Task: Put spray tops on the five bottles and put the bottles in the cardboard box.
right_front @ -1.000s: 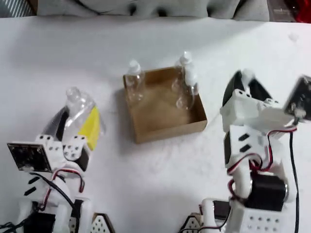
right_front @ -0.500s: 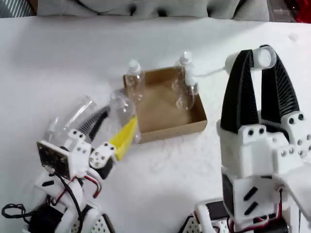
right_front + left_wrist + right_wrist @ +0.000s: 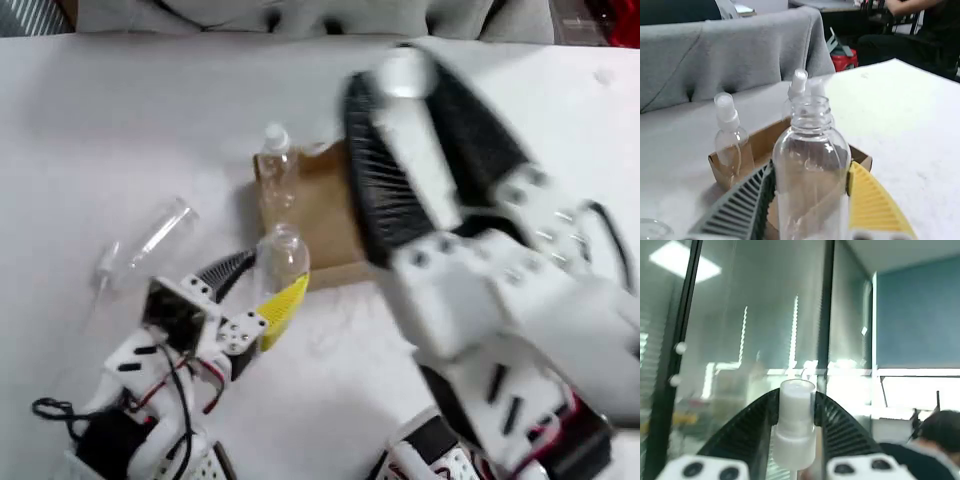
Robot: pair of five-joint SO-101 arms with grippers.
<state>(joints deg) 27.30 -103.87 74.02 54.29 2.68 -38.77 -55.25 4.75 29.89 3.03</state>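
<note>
My left gripper [image 3: 262, 285] is shut on a clear bottle [image 3: 283, 255] with an open neck [image 3: 810, 106]. It holds the bottle upright at the front left corner of the cardboard box [image 3: 315, 215], between the dark finger [image 3: 740, 210] and the yellow finger [image 3: 875, 205]. My right gripper [image 3: 405, 100] is raised high over the box, shut on a white spray top [image 3: 796, 425]. A capped bottle [image 3: 277, 160] stands in the box's far left corner, also seen as the bottle [image 3: 730, 132] in the left wrist view. Another capped bottle [image 3: 799, 87] stands behind the held one.
A clear bottle [image 3: 160, 232] lies on its side on the white table, left of the box, with a loose spray top [image 3: 105, 265] beside it. The raised right arm hides the box's right half. A grey sofa back [image 3: 740, 55] runs along the table's far edge.
My left gripper carried the bottle rightward to the box's front corner. My right arm rose and swung left over the box with the spray top, now covering the two bottles on the box's right.
</note>
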